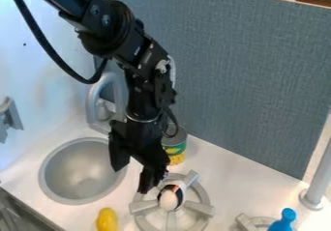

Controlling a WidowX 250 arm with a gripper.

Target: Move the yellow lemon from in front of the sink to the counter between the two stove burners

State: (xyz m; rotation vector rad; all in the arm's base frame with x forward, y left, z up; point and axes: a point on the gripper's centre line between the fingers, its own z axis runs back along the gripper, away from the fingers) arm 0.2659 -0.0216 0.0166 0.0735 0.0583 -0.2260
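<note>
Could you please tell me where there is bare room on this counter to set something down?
The widest bare patch lies between the burner, the partition, the grey post and the blue object. The sink also looks empty. It is crowded around the gripper, near the can and the white-topped object.

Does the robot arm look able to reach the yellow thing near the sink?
Probably yes: its tool hangs close by, and nothing seems to stand between it and the yellow thing.

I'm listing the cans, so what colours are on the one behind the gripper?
The can is green and yellow, seen best in the camera view.
</note>
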